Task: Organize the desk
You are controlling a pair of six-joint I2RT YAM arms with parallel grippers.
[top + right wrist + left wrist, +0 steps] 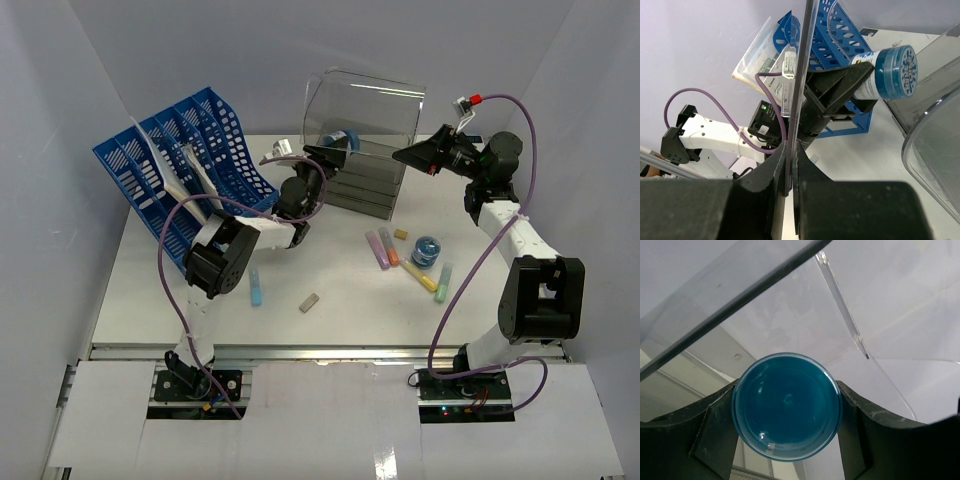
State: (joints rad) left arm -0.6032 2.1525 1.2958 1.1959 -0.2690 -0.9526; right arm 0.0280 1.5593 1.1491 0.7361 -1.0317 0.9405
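Observation:
The white desk (340,325) holds loose stationery. My left gripper (328,152) is shut on a small jar with a blue lid (343,139) and holds it at the open top of the clear plastic drawer box (368,188). In the left wrist view the jar's round blue end (787,406) fills the gap between the fingers (715,435). My right gripper (404,156) is shut on the edge of the box's raised clear lid (366,100). In the right wrist view the lid's edge (799,75) runs up from the pinched fingers (771,175), and the jar (890,72) shows beyond it.
A blue slotted file rack (185,170) with papers stands at the back left. On the desk lie several highlighters (383,248), a blue tape roll (427,250), a small eraser (401,234), a light blue marker (255,288) and a tan eraser (309,302).

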